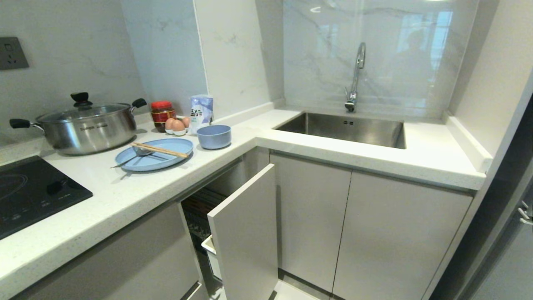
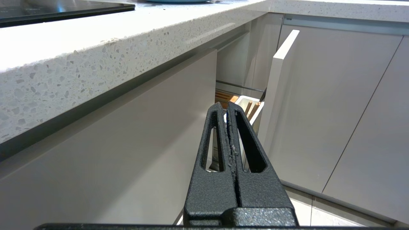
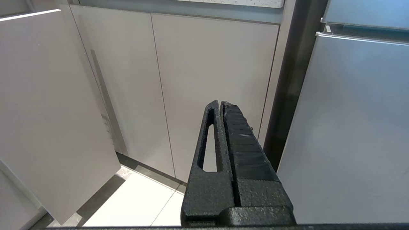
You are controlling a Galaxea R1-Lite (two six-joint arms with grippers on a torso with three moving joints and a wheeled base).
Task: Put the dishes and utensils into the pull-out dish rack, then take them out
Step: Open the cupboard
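- My left hand [image 2: 227,107] is clenched on nothing, its two black fingers pressed flat together, hanging low below the bench edge and pointing toward the gap of the pull-out dish rack [image 2: 252,107].
- My right hand [image 3: 221,104] is likewise clenched and empty, held low before the two closed cabinet doors [image 3: 179,83] under the sink, with a grey appliance front [image 3: 351,127] beside it.
- Neither of my hands shows in the head view.
- The rack stands partly pulled out under the bench: its flat grey-white front panel [image 1: 245,233] juts forward, and behind it I see a corner of one white plastic tray [image 1: 208,245] and some wire; from my left wrist I also catch a bit of wood inside.
- On the bench [image 1: 125,196] lies one pale blue oval divided plate [image 1: 166,154], bearing two wooden chopsticks [image 1: 160,149] laid side by side and one metal spoon [image 1: 135,156].
- One pale blue round bowl [image 1: 214,136] stands just beside the plate, apart from it.
- Behind them: one steel lidded pot [image 1: 85,125], one red-lidded jar [image 1: 162,114], three eggs [image 1: 178,124], one white packet [image 1: 201,109].
- One black cooktop [image 1: 33,191] is set in the bench on the left; one steel sink [image 1: 345,129] with one tap [image 1: 356,77] is on the right.
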